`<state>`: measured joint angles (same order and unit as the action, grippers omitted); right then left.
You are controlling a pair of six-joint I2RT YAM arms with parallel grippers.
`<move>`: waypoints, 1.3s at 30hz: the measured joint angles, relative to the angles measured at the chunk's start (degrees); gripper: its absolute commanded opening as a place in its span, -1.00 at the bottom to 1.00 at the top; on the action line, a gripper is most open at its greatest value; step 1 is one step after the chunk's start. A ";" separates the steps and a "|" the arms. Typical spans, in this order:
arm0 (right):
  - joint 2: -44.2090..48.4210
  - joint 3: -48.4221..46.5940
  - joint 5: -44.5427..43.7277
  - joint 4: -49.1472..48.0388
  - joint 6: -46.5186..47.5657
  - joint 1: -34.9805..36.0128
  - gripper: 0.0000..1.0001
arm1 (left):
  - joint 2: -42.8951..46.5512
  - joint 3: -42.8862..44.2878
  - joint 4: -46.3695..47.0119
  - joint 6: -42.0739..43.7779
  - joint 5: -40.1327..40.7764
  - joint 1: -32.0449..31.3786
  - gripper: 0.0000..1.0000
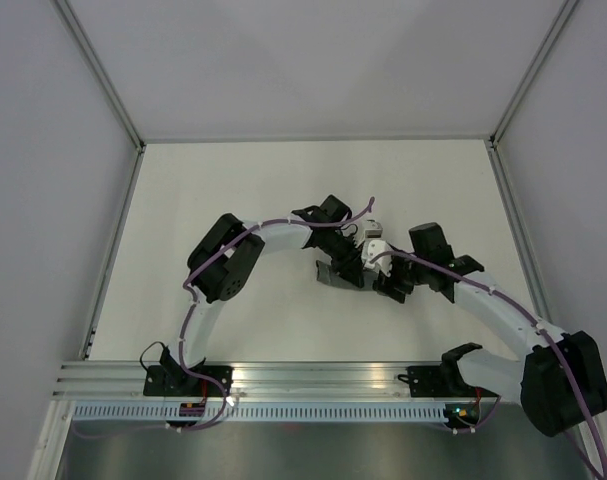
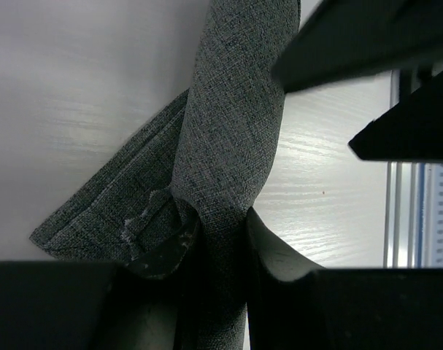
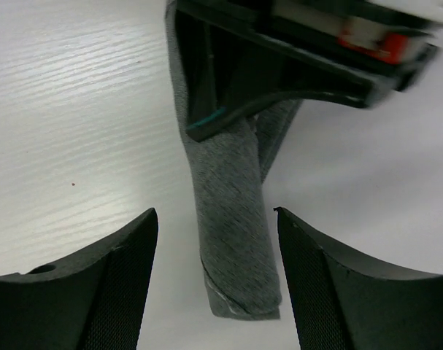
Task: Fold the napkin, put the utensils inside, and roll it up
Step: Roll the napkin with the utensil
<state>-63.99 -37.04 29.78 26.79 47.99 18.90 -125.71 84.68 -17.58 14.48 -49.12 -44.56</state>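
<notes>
The napkin (image 2: 232,131) is a dark grey fabric roll with a flatter folded flap (image 2: 112,211) beside it. My left gripper (image 2: 217,240) is shut on the roll, a finger pressed into each side. In the right wrist view the napkin (image 3: 232,240) ends in a rolled tip lying between the wide-apart fingers of my open right gripper (image 3: 216,211), which do not touch it. From above, the napkin (image 1: 335,275) lies mid-table with the left gripper (image 1: 355,262) and right gripper (image 1: 391,285) meeting over it. The utensils are hidden.
The white table (image 1: 233,200) is boxed in by pale walls at the back and sides. An aluminium rail (image 1: 313,375) carrying both arm bases runs along the near edge. The right gripper's fingers (image 2: 352,44) hang close above the roll.
</notes>
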 measured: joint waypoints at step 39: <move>-18.45 -1.51 -18.38 -13.33 -3.50 16.79 -0.49 | 1.88 4.79 -5.92 -9.60 1.64 8.68 0.12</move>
<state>-82.43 -38.54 11.40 13.45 44.49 35.68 -123.83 89.47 -23.51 4.89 -47.48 -35.88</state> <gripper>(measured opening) 0.358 0.558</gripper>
